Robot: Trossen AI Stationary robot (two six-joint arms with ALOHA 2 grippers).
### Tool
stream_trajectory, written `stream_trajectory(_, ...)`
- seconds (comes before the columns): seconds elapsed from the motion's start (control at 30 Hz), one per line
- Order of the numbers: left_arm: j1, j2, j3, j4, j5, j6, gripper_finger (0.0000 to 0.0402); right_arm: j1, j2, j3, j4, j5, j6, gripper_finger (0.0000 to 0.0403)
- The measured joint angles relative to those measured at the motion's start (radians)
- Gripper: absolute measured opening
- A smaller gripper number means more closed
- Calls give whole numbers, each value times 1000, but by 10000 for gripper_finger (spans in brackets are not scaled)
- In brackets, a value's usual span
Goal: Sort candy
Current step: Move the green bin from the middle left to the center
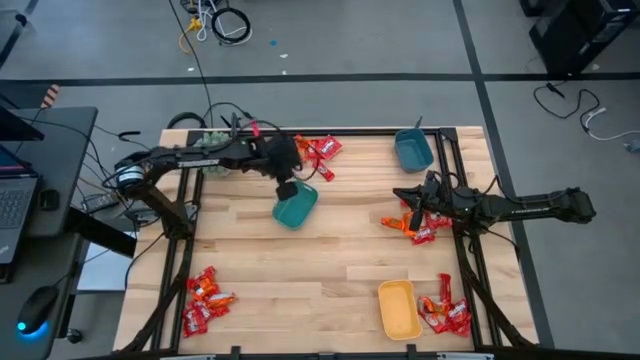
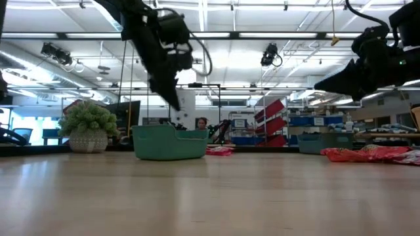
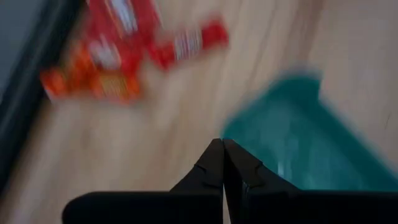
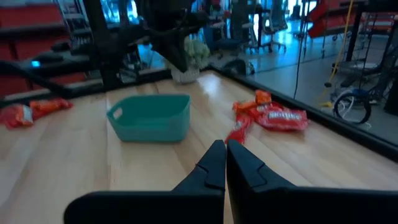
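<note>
Two dark, cable-draped jointed arms

Behind your table, ceiling strip lights (image 2: 216,36) glow over blue shelving (image 2: 315,121); grey floor (image 1: 380,35) with cables (image 1: 225,22) beyond.

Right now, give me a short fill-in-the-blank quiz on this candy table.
1. The left gripper hangs over the ____ tray.
2. Both grippers' fingers are ____; the right gripper holds nothing.
3. Candy lies in ____ piles.
4. The yellow tray holds ____ candy.

Missing words: teal; shut; four; no
</note>
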Motion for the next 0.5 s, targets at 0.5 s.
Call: stream_trajectory(0.5,41,180,-1,-6,186,74,0,0,67,0,208,-58,-17,3)
